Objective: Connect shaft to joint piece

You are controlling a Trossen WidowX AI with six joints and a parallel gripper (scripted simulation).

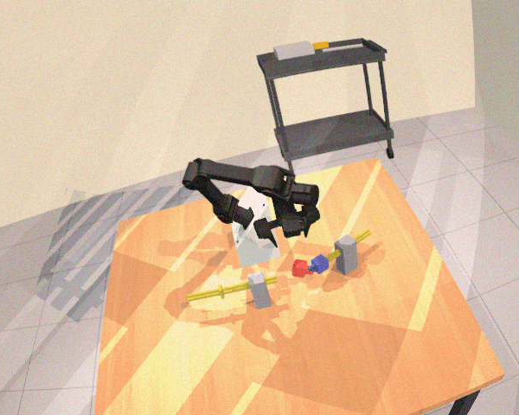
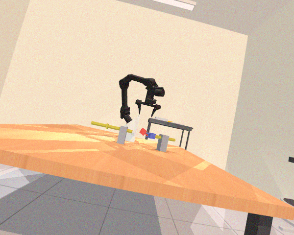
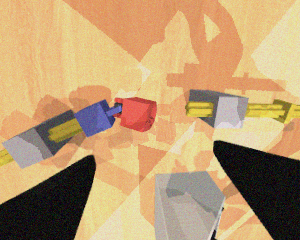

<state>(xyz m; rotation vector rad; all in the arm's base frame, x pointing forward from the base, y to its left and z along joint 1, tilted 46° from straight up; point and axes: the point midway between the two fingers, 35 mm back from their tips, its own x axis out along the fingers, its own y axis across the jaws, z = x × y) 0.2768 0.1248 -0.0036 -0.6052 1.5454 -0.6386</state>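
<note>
My gripper [image 1: 291, 241] [image 2: 145, 115] [image 3: 155, 153] is open and empty, above the shafts and touching nothing. The red joint piece [image 1: 299, 268] [image 2: 142, 131] [image 3: 136, 114] hangs on the blue hinge part [image 1: 319, 264] [image 2: 151, 135] [image 3: 94, 118], on the end of the fixed shaft [image 1: 362, 236] [image 2: 172, 139] [image 3: 64, 130]. Its opening faces roughly toward the second shaft [image 1: 203, 295] [image 2: 99, 123] [image 3: 262, 110]; it looks tilted upward in the exterior view, and exact alignment is hard to tell. A gap separates the shaft's end from the opening.
A grey block [image 1: 347, 257] [image 2: 162, 143] [image 3: 26, 147] bears the fixed shaft. Another grey block [image 1: 259, 292] [image 2: 122, 135] [image 3: 231, 111] carries the second shaft, which has a collar [image 1: 221, 291] [image 2: 107, 126] [image 3: 283, 111] on its outer part. A pale angular plate [image 1: 259, 258] [image 3: 187, 200] stands behind, by the arm's base.
</note>
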